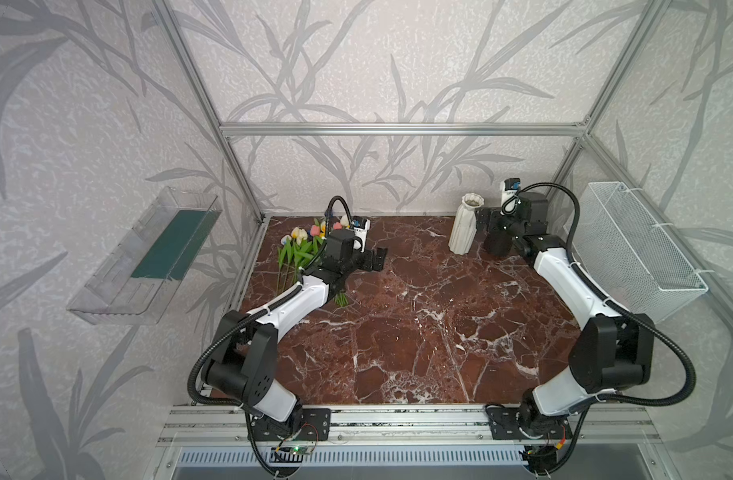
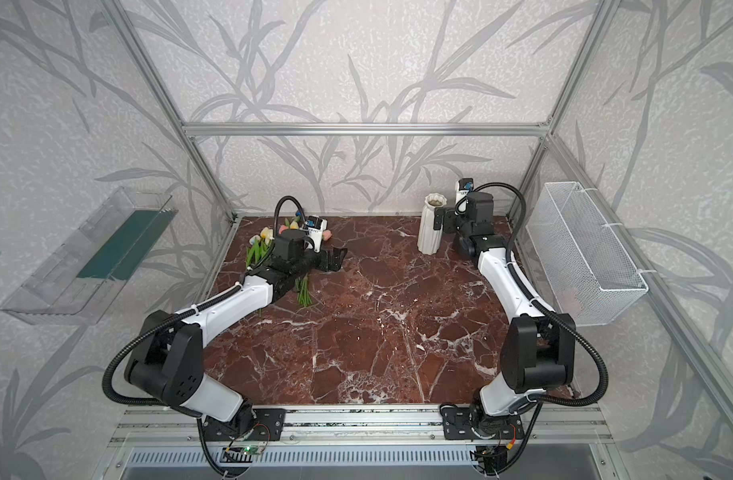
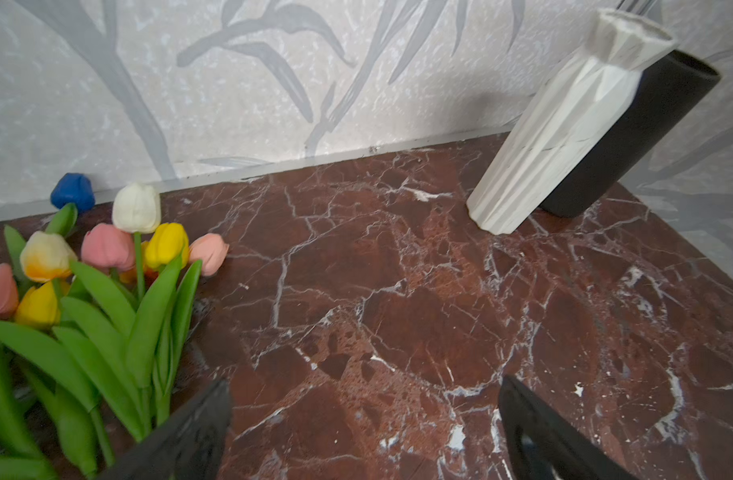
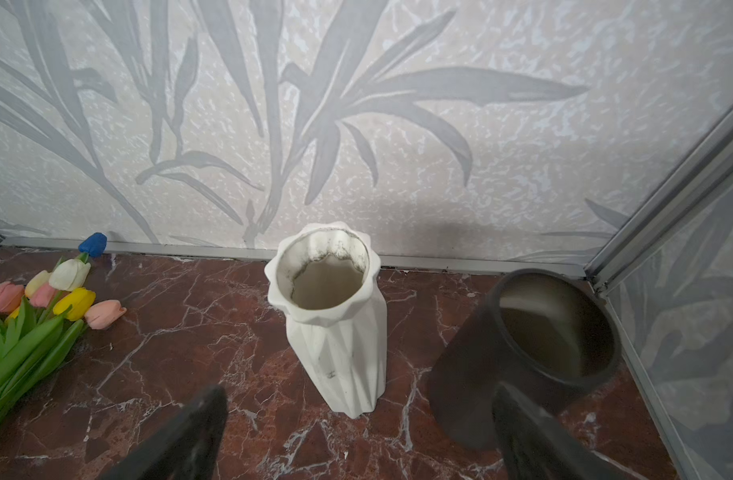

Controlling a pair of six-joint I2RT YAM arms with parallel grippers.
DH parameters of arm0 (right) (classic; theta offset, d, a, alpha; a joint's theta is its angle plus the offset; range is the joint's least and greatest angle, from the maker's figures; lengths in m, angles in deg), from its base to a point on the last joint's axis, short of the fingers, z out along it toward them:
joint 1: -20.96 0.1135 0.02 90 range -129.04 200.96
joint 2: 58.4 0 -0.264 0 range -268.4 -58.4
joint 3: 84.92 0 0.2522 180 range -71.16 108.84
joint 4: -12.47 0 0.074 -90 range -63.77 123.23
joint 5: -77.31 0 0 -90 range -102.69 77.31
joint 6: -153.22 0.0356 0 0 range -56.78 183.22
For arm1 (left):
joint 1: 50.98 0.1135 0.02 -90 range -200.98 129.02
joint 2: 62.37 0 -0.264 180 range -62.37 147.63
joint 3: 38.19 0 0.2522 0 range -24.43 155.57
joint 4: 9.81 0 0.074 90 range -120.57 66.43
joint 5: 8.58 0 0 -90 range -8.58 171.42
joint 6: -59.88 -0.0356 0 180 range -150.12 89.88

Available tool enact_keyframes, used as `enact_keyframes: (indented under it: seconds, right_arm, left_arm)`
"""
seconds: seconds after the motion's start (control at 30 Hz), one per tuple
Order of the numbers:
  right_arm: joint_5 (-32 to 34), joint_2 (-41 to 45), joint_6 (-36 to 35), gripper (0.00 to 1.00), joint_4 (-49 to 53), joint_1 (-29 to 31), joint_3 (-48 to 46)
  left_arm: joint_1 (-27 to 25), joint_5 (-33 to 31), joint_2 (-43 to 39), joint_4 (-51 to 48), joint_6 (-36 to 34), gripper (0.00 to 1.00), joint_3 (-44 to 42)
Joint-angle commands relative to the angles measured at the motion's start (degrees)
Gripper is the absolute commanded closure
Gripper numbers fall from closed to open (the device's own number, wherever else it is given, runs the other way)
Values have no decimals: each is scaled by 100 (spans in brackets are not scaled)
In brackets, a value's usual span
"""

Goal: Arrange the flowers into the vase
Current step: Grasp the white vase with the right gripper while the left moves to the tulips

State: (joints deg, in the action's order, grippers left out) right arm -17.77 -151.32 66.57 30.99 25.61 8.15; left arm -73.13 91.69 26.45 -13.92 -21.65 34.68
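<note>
Right wrist view showed us the white vase (image 4: 335, 332) empty, nothing placed yet; the flowers (image 4: 32, 332) lay bunched on the marble (image 4: 190, 332), well apart. Both the left gripper (image 3: 364, 432) and right gripper (image 4: 356, 436) gaped, holding nothing.

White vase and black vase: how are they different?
The white vase has folded ridges and a wavy rim; the black vase is smooth with a round rim. The white vase is slimmer; the black vase has a wider mouth. The white vase stands taller than the black vase. Both stand upright, side by side, and are empty.
</note>
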Motion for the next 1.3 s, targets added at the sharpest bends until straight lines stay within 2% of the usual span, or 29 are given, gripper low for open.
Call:
enact_keyframes:
  seconds: [0.0,0.23,0.43,0.63,0.97,1.27]
  right_arm:
    - [-459,-309,-174,1,517,8,349]
    - [-485,-777,-358,1,538,106,762]
    - [-380,-1105,-413,1,-8,142,736]
    - [3,-1461,-387,1,-197,142,867]
    - [-7,-1977,-544,1,-978,142,898]
    - [-151,-2056,-689,2,-2002,142,472]
  left_arm:
    - [-24,145,-184,352,155,1,-64]
    - [-32,102,-424,566,38,1,-414]
    - [-34,37,-532,812,-76,1,-613]
    - [-35,93,-471,670,-74,1,-555]
    - [-35,82,-497,711,-126,1,-630]
    - [-35,-86,-579,592,-172,1,-674]
